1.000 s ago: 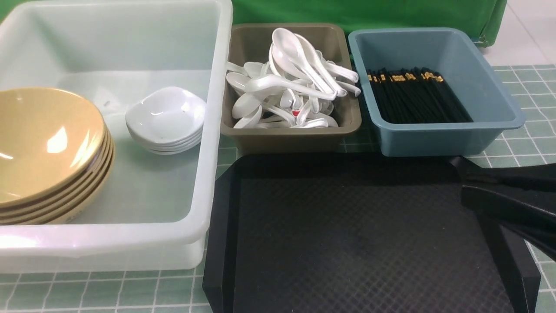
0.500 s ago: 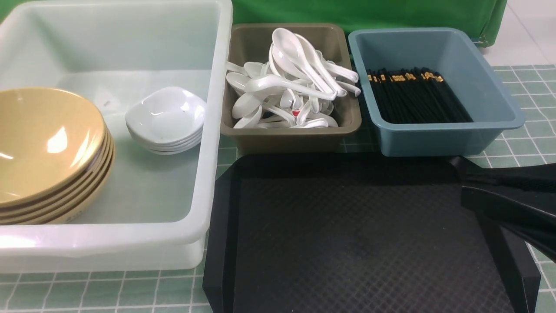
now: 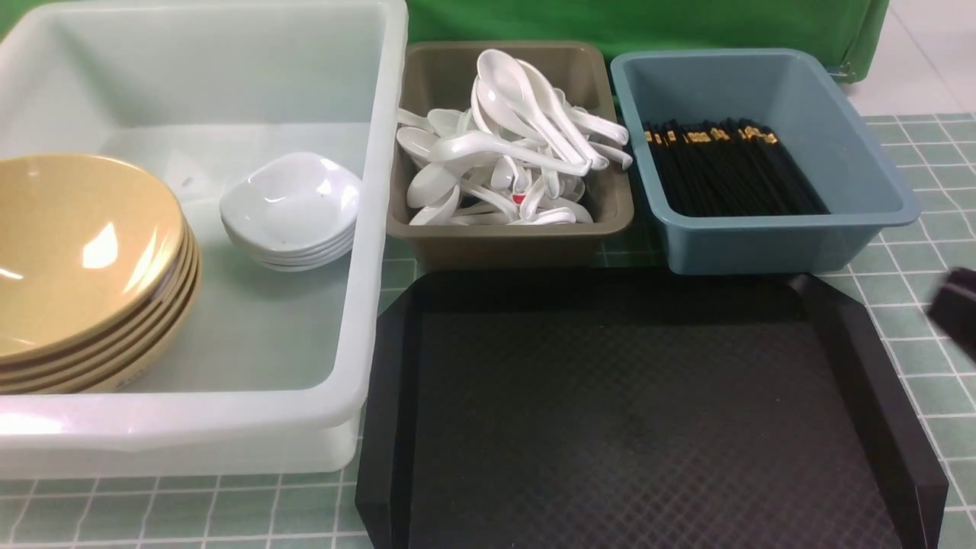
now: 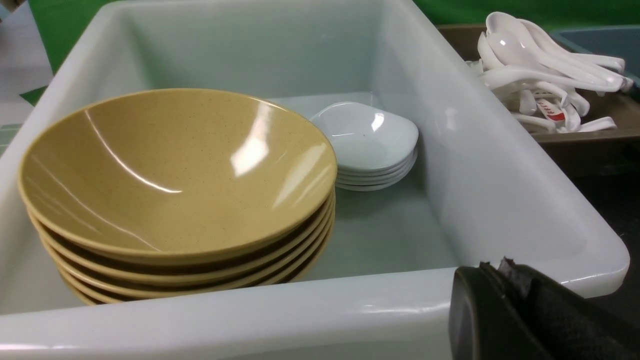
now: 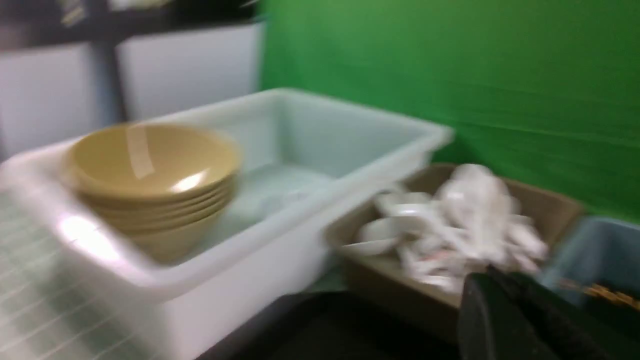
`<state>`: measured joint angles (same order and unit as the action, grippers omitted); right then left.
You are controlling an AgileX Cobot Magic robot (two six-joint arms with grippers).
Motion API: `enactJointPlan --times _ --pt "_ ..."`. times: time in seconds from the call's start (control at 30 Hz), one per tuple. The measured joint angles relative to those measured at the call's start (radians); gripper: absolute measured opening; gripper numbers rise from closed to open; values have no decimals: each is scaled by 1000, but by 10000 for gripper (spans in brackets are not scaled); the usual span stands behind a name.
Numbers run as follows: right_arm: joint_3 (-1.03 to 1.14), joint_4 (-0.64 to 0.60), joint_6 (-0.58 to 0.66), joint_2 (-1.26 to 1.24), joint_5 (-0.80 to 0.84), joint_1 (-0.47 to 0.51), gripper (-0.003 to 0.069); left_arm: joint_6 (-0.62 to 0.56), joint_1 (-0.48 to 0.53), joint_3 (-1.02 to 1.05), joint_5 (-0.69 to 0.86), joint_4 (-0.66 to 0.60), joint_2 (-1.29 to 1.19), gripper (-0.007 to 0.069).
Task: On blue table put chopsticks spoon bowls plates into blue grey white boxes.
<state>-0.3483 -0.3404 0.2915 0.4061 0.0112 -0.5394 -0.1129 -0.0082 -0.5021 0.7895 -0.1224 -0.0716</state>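
**Already sorted: tableware in three boxes, black tray bare**

Seen from the front, the white box [image 3: 366, 229] on the left holds a stack of tan bowls [image 3: 84, 259] against its near-left side and a stack of small white dishes [image 3: 293, 206] just beside them, apart from the bowls. The grey box [image 3: 511, 236] in the middle is heaped with white spoons [image 3: 511, 160], and the blue box [image 3: 770, 244] on the right holds black chopsticks [image 3: 732, 171] lying in a bundle with their gold-banded ends at the far side. A black tray [image 3: 633, 412] sits in front of the grey and blue boxes on the green checked cloth [image 3: 923, 221].

Only a blurred dark piece of the right gripper [image 3: 957, 311] shows at the right edge of that view, off the tray; whether its claw is apart or together cannot be told. The right wrist view is motion-blurred, showing part of a finger [image 5: 505, 325] and the three boxes beyond.

The left gripper does not appear from the front. Its wrist view shows one dark finger [image 4: 505, 320] near the white box's near rim, and looks into the bowls; the claw is shut and empty.
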Motion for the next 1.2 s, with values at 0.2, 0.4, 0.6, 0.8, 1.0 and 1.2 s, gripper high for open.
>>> enactJointPlan --times 0.2,0.4,0.6,0.8,1.0,1.2 --pt "216 274 -230 -175 -30 287 35 0 0 0 0 0 0 -8" --pt "338 396 -302 -314 118 496 35 0 0 0 0 0 0 -8" --pt "377 442 -375 -411 269 561 35 0 0 0 1 0 0 -12" --pt "377 477 -401 -417 295 567 35 0 0 0 4 0 1 -12" --pt "377 478 -402 -418 296 567 35 -1 0 0 4 0 1 -12" --pt "377 478 -402 -418 296 567 36 -7 0 0 4 0 1 -12"
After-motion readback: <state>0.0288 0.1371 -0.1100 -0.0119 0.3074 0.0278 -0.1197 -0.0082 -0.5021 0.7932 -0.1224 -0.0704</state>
